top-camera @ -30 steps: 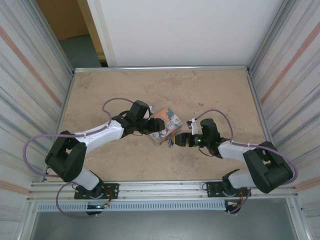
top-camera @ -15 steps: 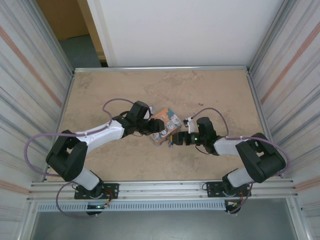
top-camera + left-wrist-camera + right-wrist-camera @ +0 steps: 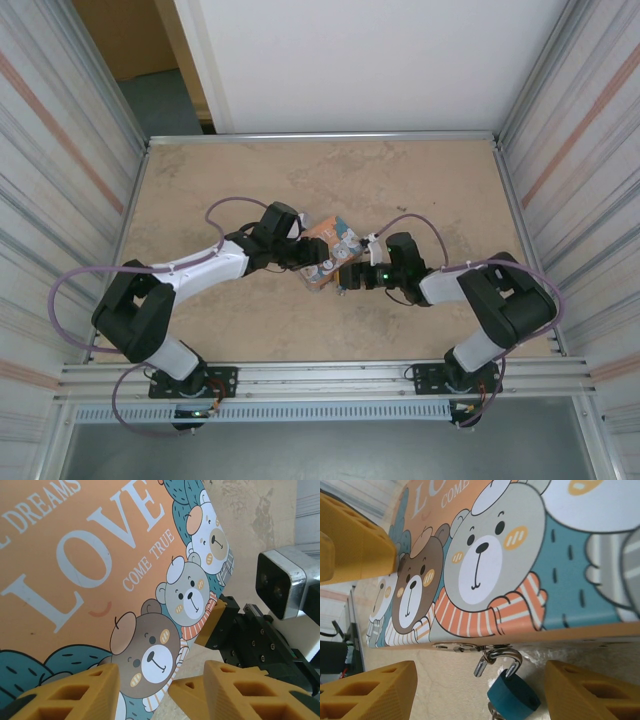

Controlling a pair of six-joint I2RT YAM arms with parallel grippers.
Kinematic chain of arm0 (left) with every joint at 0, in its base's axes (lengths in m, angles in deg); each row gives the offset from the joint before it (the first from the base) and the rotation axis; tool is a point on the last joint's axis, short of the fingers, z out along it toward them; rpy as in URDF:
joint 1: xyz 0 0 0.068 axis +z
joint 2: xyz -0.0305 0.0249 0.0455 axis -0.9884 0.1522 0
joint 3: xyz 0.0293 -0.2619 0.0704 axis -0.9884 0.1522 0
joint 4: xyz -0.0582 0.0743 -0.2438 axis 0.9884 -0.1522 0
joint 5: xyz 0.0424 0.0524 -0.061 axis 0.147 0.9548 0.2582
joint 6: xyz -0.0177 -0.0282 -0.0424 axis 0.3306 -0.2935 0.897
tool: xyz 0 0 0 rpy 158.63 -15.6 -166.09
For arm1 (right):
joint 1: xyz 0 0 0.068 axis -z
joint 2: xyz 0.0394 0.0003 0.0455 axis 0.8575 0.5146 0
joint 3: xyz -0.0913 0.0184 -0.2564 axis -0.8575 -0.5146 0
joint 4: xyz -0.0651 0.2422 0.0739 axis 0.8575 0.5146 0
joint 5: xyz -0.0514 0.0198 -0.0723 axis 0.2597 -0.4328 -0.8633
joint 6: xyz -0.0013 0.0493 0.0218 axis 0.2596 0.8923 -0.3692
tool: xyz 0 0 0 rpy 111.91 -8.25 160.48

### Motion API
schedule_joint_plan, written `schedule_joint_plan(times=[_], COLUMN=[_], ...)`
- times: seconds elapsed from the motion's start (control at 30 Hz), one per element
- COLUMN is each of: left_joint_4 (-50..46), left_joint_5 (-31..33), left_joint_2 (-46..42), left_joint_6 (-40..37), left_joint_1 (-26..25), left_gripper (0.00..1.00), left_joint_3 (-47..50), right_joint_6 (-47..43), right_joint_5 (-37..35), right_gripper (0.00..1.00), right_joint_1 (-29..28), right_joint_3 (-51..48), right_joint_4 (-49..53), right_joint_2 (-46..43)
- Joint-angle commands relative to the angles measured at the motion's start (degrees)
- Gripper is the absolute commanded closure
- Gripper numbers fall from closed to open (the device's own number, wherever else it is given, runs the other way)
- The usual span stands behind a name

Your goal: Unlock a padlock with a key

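The padlock [image 3: 514,698] is a small teal lock hanging by its silver shackle [image 3: 506,656] from the hasp on the near edge of the orange-and-teal "LOVE" box [image 3: 328,250]. One shackle end hangs free of the body. A bit of metal ring shows under the lock; I cannot tell whether it is the key. My right gripper [image 3: 480,687] is open, with a yellow finger [image 3: 375,692] on either side of the padlock and neither touching it. My left gripper [image 3: 161,680] is part open over the box's top.
The box lies mid-table on the beige tabletop [image 3: 400,190]. Both grippers meet at it: the left gripper [image 3: 303,262] and the right gripper [image 3: 350,278]. Corrugated metal walls [image 3: 60,180] close in left and right, and a metal rail [image 3: 330,375] runs along the near edge.
My right gripper has slid left, closer to the box's near edge, and its jaws have narrowed slightly. The left arm and the box have not moved.
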Motion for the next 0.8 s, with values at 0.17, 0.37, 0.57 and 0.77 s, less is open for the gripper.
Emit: schedule_joint_plan(times=[0.17, 0.37, 0.57, 0.77], left_joint_4=[-0.4, -0.5, -0.5, -0.7], left_joint_5=[-0.8, -0.8, -0.8, -0.7], left_joint_2=[0.4, 0.4, 0.4, 0.3], left_joint_6=[0.5, 0.5, 0.4, 0.5], left_joint_1=[0.2, 0.1, 0.2, 0.2], left_gripper=[0.53, 0.53, 0.53, 0.53], left_joint_3=[0.6, 0.5, 0.5, 0.5], right_joint_6=[-1.1, -1.3, -1.8, -2.3], right_joint_5=[2.3, 3.9, 5.5, 6.2], right_gripper=[0.36, 0.40, 0.46, 0.51], right_joint_1=[-0.8, -0.9, -0.8, -0.8], right_joint_3=[2.1, 2.1, 1.8, 1.3], right_joint_4=[-3.9, -4.4, -4.4, -4.3], right_joint_2=[2.9, 2.7, 2.3, 2.1])
